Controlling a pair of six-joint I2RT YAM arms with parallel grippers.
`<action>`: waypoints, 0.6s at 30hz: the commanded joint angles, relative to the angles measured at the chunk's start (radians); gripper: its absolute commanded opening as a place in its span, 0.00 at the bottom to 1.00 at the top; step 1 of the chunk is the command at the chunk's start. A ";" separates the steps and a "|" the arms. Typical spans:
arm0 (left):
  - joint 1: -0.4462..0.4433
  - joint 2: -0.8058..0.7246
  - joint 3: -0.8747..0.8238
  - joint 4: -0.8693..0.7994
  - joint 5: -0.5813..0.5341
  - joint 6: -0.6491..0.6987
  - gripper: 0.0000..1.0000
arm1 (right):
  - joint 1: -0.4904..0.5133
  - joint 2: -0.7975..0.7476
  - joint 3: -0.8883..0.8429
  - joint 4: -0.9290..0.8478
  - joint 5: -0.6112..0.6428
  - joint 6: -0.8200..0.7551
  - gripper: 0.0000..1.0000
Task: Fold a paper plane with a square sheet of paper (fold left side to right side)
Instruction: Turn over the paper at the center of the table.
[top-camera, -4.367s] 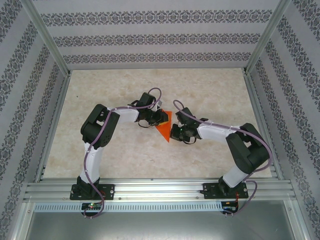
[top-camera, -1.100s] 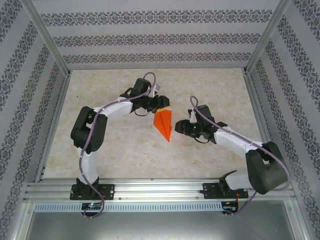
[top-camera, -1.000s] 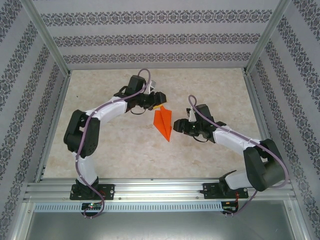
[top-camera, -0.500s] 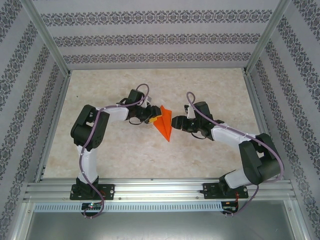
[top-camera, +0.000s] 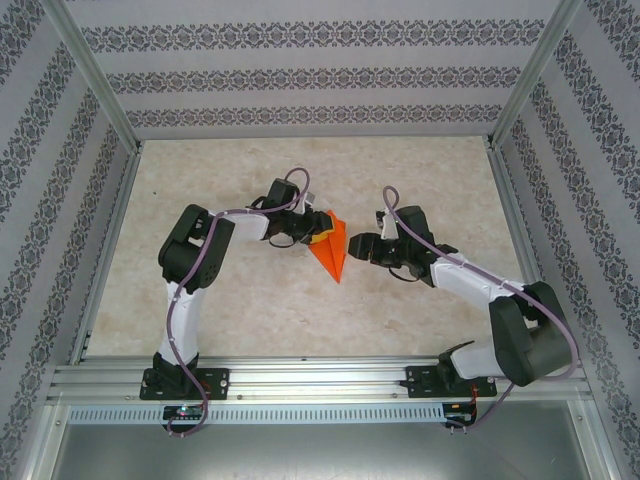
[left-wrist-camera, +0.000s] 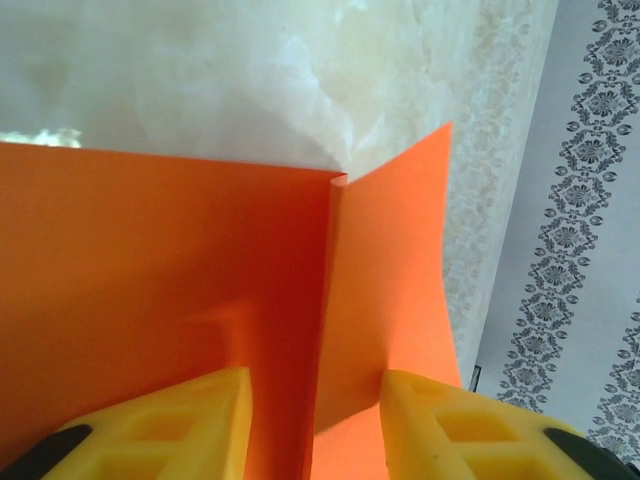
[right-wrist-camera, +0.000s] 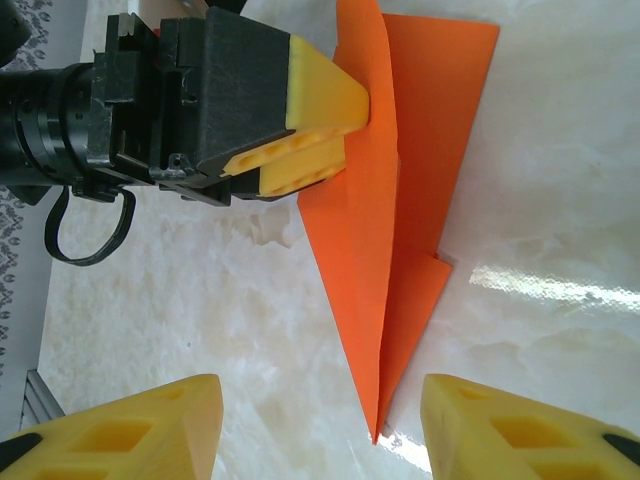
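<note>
Since abt a sec ago the left gripper (top-camera: 312, 236) has swung from the far end of the orange paper (top-camera: 333, 252) round to its left edge. The right gripper (top-camera: 359, 247) is staying just right of the paper.

The paper is lying mid-table (top-camera: 220, 300), already a narrow dart w/ its nose pointing at the arm bases and its left flap standing up off the surface. The left gripper's yellow fingers (left-wrist-camera: 160, 425) are sitting astride that flap's crease w/ a gap showing each side, so they're apart, not pinching yet. The right gripper is hanging released, nothing btwn its fingers, w/ the nose lying just ahead of them.

Step in hand, prob: taking the left flap over to the right side. To do it well:
- nip the flap close to its free edge, not at the crease
- carry it over in a low arc, edges lining up w/ the right half
- have the right gripper pinning the right half so the paper isn't sliding
- press along the crease after

Count: 1 paper, 2 grippers, 2 fingers each.
</note>
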 joint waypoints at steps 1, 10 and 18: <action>-0.014 0.020 0.040 0.067 0.024 -0.014 0.34 | -0.014 -0.042 -0.023 0.004 0.000 0.003 0.57; -0.013 -0.024 0.035 0.073 0.020 0.000 0.10 | -0.053 -0.096 -0.067 0.065 -0.046 0.045 0.68; -0.012 -0.200 0.033 0.014 -0.021 0.063 0.05 | -0.094 -0.190 -0.099 0.181 -0.121 0.129 0.98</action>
